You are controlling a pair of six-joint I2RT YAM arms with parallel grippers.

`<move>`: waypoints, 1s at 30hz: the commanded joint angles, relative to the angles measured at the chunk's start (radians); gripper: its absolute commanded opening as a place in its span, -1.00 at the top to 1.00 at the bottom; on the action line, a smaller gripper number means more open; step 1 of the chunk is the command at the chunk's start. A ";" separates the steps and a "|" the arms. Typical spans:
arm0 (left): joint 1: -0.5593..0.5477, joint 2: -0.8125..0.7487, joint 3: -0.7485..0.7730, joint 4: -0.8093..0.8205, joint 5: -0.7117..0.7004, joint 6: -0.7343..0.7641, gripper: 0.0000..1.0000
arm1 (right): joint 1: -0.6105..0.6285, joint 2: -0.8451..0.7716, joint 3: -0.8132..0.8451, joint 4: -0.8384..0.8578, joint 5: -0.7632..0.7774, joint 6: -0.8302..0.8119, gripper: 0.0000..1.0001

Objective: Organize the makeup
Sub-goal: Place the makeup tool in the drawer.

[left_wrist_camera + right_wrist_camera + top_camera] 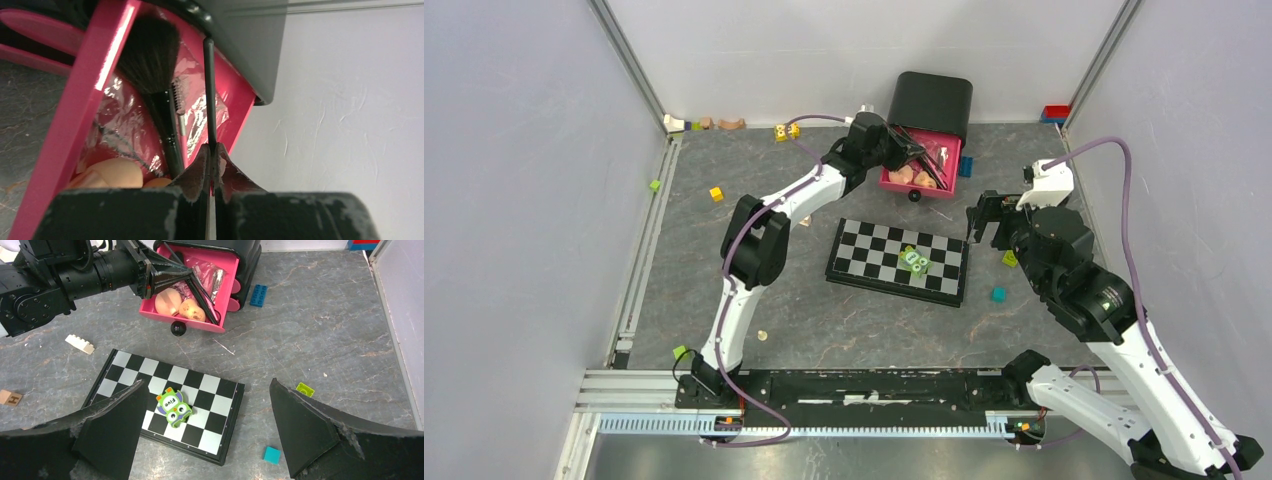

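The left tool (212, 152) is clenched on a thin dark pencil (209, 90), poised inside the pink drawer (85, 100) at 12 o'clock on the surface (694, 280) (probably to lay it beside the black brush (150, 55) and peach puff (107, 172)). The right tool (207, 385) hangs spread wide above the chequered board (130, 372).

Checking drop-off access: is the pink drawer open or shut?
Open. The pink drawer sticks out from the black cabinet, its inside exposed, with a brush and peach puffs in it.
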 commanded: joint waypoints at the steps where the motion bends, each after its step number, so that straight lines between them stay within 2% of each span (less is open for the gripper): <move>1: -0.003 0.014 0.049 -0.016 -0.003 -0.012 0.95 | -0.002 -0.019 -0.005 0.008 0.030 0.010 -0.96; 21: -0.002 0.078 0.116 -0.075 0.005 0.008 0.95 | -0.001 -0.035 0.001 -0.004 0.047 0.009 -0.96; 26: -0.003 0.083 0.121 -0.084 0.004 0.009 0.67 | -0.002 -0.034 0.000 -0.006 0.046 0.009 -0.96; 30: -0.003 0.082 0.123 -0.084 0.006 0.010 0.54 | -0.002 -0.034 0.001 -0.006 0.046 0.008 -0.96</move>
